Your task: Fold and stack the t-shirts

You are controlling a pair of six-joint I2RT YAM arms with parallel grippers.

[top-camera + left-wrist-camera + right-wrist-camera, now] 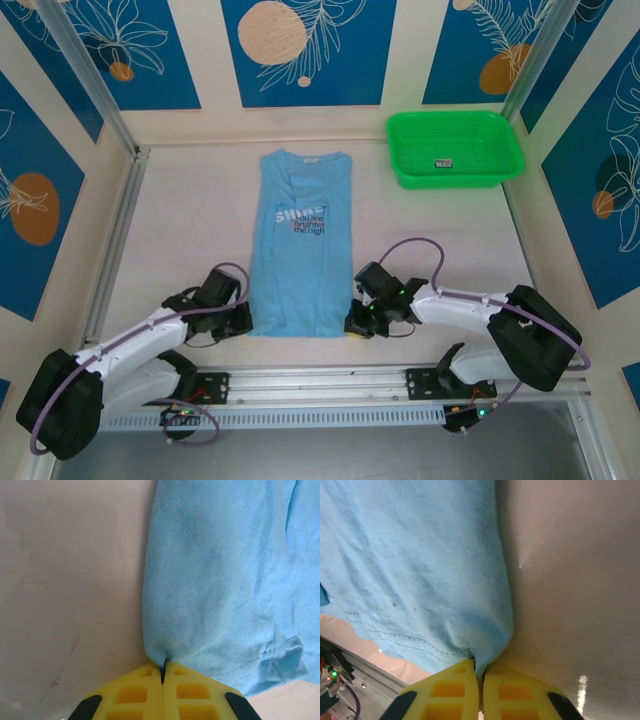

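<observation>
pale table (pixel 180 230), bearing a sky-blue t-shirt (pixel 300 250) flat at its middle, sides already folded in to a narrow strip, collar far, hem near. green basket (pixel 452 117) well apart at the far right corner, no part of this step. left gripper (pixel 163 666) clamped tight on the near-left hem corner, cloth nipped between; right gripper (pixel 479 666) likewise closed on the near-right corner. likely the start of the lengthwise fold: next, lifting both corners together and evenly, carrying the hem up toward the collar, laying it down square without dragging the strip askew
</observation>
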